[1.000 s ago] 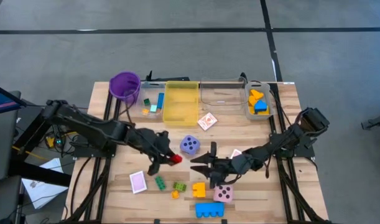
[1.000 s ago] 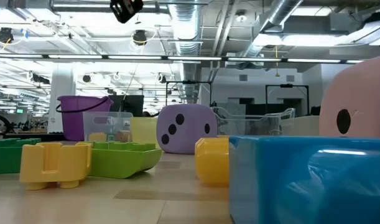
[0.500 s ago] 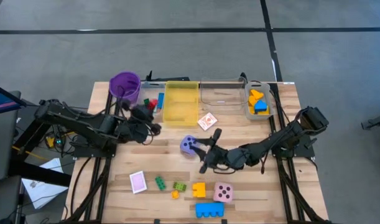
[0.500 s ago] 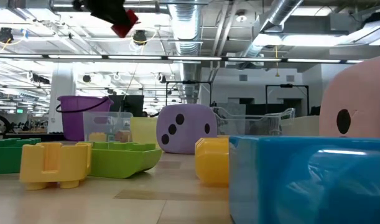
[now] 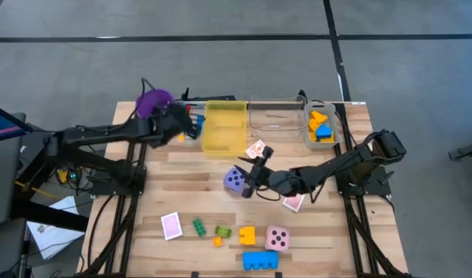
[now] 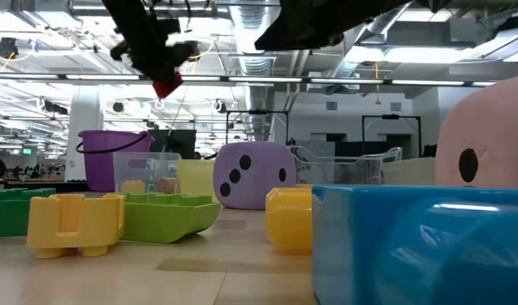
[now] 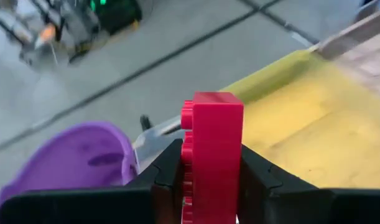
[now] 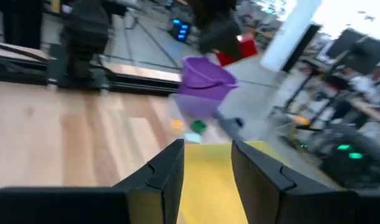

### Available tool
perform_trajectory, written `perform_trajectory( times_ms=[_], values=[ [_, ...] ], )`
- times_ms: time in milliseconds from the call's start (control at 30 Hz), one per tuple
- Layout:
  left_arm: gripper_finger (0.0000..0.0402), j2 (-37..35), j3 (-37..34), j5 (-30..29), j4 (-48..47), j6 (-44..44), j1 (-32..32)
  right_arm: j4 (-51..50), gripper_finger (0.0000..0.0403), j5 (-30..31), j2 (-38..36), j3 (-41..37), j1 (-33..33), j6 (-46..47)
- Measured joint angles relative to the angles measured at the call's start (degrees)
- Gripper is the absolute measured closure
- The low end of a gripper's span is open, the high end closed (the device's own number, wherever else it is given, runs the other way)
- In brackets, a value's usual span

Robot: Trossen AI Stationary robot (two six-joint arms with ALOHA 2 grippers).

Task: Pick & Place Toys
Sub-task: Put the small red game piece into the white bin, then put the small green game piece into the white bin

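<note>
Red brick (image 7: 213, 149): your left hand (image 5: 181, 123) is clamped on it and has carried it, over the last second, from mid-desk beside the purple die up to the far edge of the desk, where it now hangs in the air between the purple cup (image 5: 152, 102) and the yellow bin (image 5: 225, 127), above the small clear bin there. The low view shows the brick (image 6: 166, 86) well above the desk. You look close to a drop; I judge the release is next, and you should check the brick sits over the clear bin and not the cup.

Your right hand (image 5: 252, 174) has swung toward the desk's centre and now sits just beside the purple die (image 5: 235, 181), fingers apart and holding nothing. A pink-backed card (image 5: 293, 202) lies uncovered near that arm.

Along the near edge the other card (image 5: 171, 225), green bricks (image 5: 198, 227), yellow brick (image 5: 246, 235), pink die (image 5: 277, 239) and blue brick (image 5: 260, 260) have not moved, so much of the task remains.
</note>
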Motion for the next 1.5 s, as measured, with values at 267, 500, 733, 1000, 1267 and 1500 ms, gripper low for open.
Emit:
perform_trajectory(
  times_ms=[267,500,733,1000,1267,1500],
  values=[
    [0.0321,6.11,0.0,10.96,0.6,1.69,11.19,-0.33,0.0276,-4.24,0.0,0.0,-1.62,1.88],
    [0.0322,13.76,0.0,20.32,5.87,9.36,15.79,-0.35,0.0276,-4.33,0.0,0.0,-1.44,1.81],
    [0.0305,18.4,0.0,23.47,7.61,12.2,19.26,-3.07,0.0276,-4.35,0.0,0.0,-1.82,2.57],
    [0.0241,19.14,0.0,23.39,6.92,13.51,19.56,-3.9,0.0276,-4.42,0.0,0.0,-2.29,2.49],
    [0.0158,18.43,0.0,26.14,5.23,15.02,19.54,-10.13,0.0276,-4.36,0.0,2.97,-1.88,2.29],
    [0.0134,10.86,0.96,55.1,-1.74,19.28,14.82,-25.21,0.0276,-4.18,0.0,12.1,-1.32,2.26]
  ],
)
